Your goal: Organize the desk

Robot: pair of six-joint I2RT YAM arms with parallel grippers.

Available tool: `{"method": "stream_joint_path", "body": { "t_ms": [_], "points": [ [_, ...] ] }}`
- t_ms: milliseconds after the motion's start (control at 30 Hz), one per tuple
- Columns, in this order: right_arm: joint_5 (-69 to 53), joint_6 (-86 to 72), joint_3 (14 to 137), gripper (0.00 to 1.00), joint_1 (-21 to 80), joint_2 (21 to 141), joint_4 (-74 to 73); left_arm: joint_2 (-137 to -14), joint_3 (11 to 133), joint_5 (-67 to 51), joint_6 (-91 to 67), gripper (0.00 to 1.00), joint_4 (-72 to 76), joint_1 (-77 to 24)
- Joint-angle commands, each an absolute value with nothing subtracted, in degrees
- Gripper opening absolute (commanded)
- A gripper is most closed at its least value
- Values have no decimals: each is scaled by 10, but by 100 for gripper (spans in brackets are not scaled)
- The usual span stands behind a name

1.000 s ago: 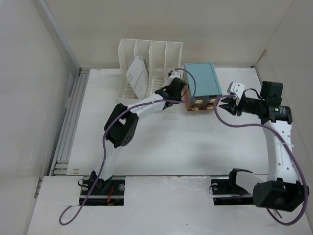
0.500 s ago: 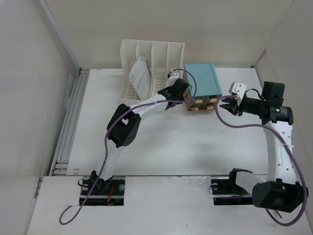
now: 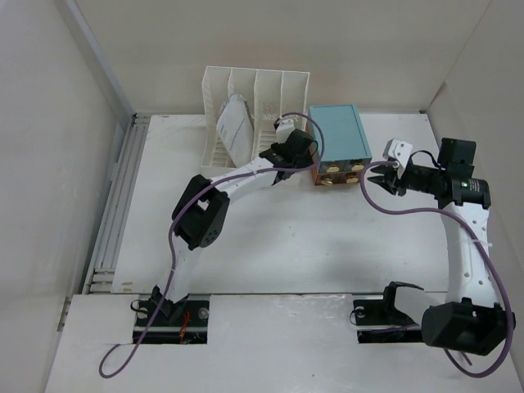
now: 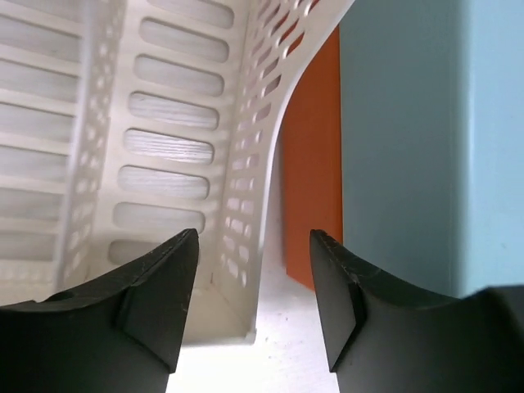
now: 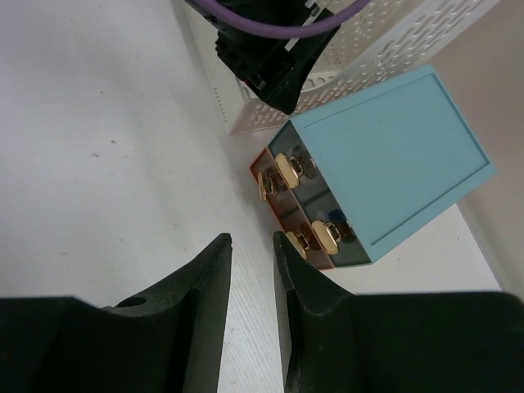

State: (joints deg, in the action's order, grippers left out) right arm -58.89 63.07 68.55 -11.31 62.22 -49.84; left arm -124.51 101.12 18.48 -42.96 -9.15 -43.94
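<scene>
The desk (image 3: pixel 327 237) is a wide white tabletop with a grey rail (image 3: pixel 115 205) on its left side. My left gripper (image 3: pixel 293 149) is at the back, by the gap between the white file rack (image 3: pixel 254 106) and the teal drawer box (image 3: pixel 340 135). In the left wrist view it (image 4: pixel 254 237) stands open and empty, with the rack (image 4: pixel 164 123) to the left and the box's orange side (image 4: pixel 311 164) to the right. My right gripper (image 3: pixel 372 178) hovers just right of the box's front. Its jaws (image 5: pixel 252 239) are narrowly open with nothing between them, close to the gold knobs (image 5: pixel 286 170).
A white paper packet (image 3: pixel 232 127) leans in a left slot of the rack. White walls enclose the desk at the back and on both sides. A purple cable (image 3: pixel 393 205) loops from the right wrist over the tabletop.
My left gripper has gone from shut to open and shifted slightly at the rack's right end. The right arm has not moved.
</scene>
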Motion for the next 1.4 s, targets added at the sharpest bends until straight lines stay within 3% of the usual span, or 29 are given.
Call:
{"method": "stream_joint_path", "body": {
  "t_ms": [0, 367, 467, 533, 567, 733, 767, 800, 833, 900, 967, 1367],
  "points": [
    [-621, 645, 688, 32, -118, 616, -511, -1162, 990, 230, -425, 54, -83, -452],
    [-621, 650, 693, 32, -118, 621, -517, -1042, 946, 264, -372, 55, -77, -498],
    [-621, 650, 693, 32, -123, 621, -517, -941, 857, 304, -360, 46, -51, -511],
    [-621, 638, 693, 59, -123, 627, -502, -877, 795, 326, -360, 30, -31, -511],
    [-621, 638, 687, 67, -129, 627, -502, -813, 763, 355, -360, 0, -11, -492],
    [-621, 603, 675, 88, -134, 627, -460, -638, 551, 365, -369, 0, 75, -366],
    [-621, 603, 669, 88, -134, 621, -454, -619, 534, 356, -369, 0, 84, -344],
    [-621, 596, 669, 88, -134, 621, -454, -591, 520, 334, -369, 12, 100, -303],
    [-621, 596, 669, 88, -134, 616, -445, -585, 502, 334, -363, 48, 106, -288],
    [-621, 590, 664, 88, -140, 616, -440, -602, 502, 329, -363, 62, 106, -263],
    [-621, 590, 664, 88, -140, 616, -439, -634, 508, 310, -378, 66, 99, -235],
    [-621, 590, 664, 88, -150, 627, -445, -844, 565, 156, -372, 65, 135, -105]
  ]
}}
